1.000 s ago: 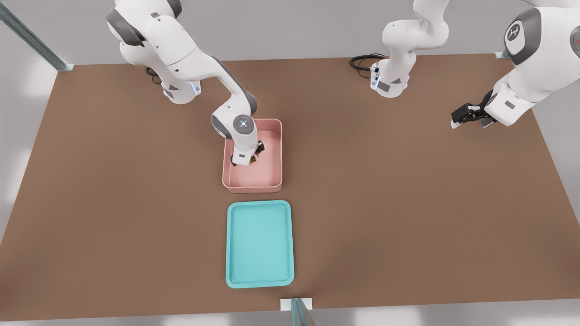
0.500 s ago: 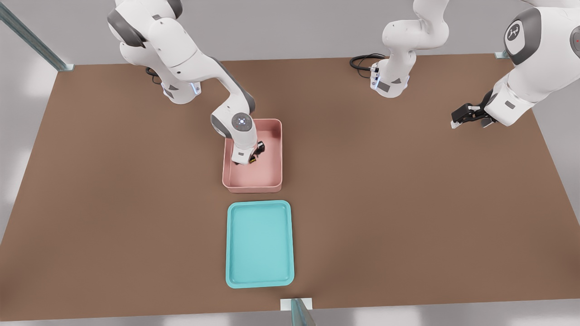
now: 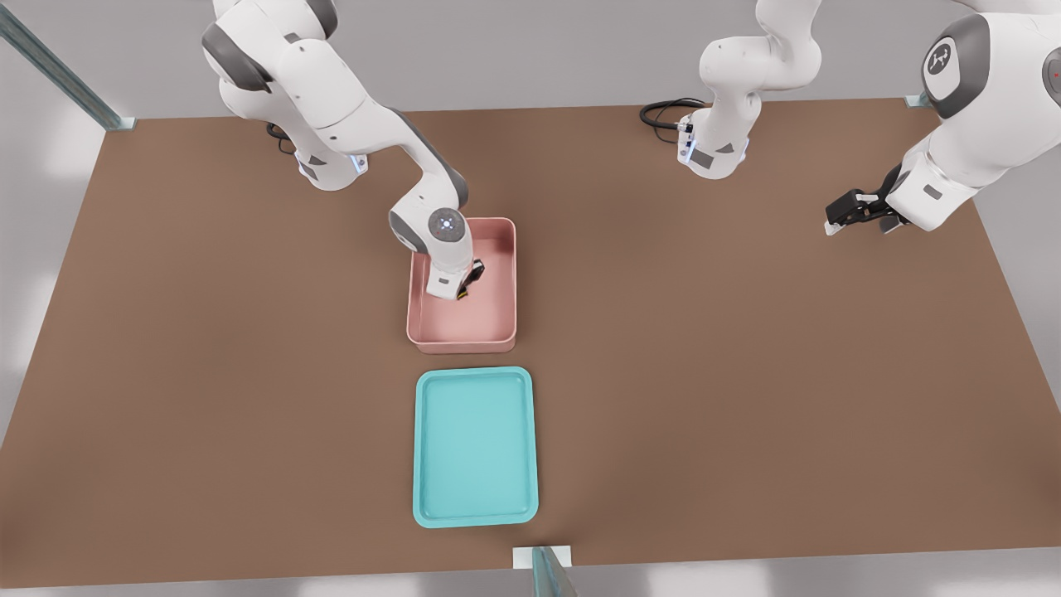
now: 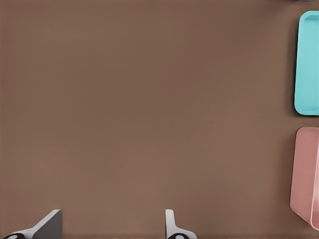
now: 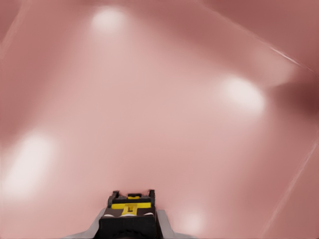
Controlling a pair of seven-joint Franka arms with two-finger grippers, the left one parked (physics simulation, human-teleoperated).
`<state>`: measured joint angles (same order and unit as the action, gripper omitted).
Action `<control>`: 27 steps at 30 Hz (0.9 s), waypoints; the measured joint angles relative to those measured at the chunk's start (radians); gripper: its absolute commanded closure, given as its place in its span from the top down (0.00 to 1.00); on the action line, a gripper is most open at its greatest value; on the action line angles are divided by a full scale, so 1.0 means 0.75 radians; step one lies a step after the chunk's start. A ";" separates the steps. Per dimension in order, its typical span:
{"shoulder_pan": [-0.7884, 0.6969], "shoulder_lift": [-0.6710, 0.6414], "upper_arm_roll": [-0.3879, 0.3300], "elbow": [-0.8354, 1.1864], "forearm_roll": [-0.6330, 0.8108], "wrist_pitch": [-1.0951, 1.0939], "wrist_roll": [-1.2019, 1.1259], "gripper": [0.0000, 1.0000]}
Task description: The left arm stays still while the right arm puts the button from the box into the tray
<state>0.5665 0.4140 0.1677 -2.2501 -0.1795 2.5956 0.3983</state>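
Pincer [image 5: 130, 221] of the right arm [image 3: 331, 99] pinches the button [image 5: 130, 205] inside the box [image 3: 502, 332]. Lift vertically above the walls before traversing to the tray [image 3: 474, 518].

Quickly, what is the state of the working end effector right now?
Right arm end effector: closed on the small black button with yellow cap, inside the pale pink rectangular plastic box.

box [image 3: 461, 340]: glossy pink plastic (glare spots); tray [image 3: 475, 518]: smooth plastic; table [image 3: 746, 373]: matt
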 measured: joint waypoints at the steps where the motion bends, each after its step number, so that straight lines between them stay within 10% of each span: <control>1: -0.004 -0.004 0.001 0.006 0.004 0.000 -0.003 0.32; 10: -0.471 -0.017 0.247 0.453 0.024 -0.085 -0.043 0.31; 17: -0.522 0.642 0.247 1.221 -0.023 -0.099 -0.103 0.32; 18: -0.512 0.675 0.247 1.237 -0.035 -0.090 -0.108 1.00; 27: -0.606 0.474 0.332 1.316 -0.084 -0.245 -0.127 1.00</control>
<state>0.1119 0.7695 0.4168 -1.2628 -0.2428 2.4118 0.3032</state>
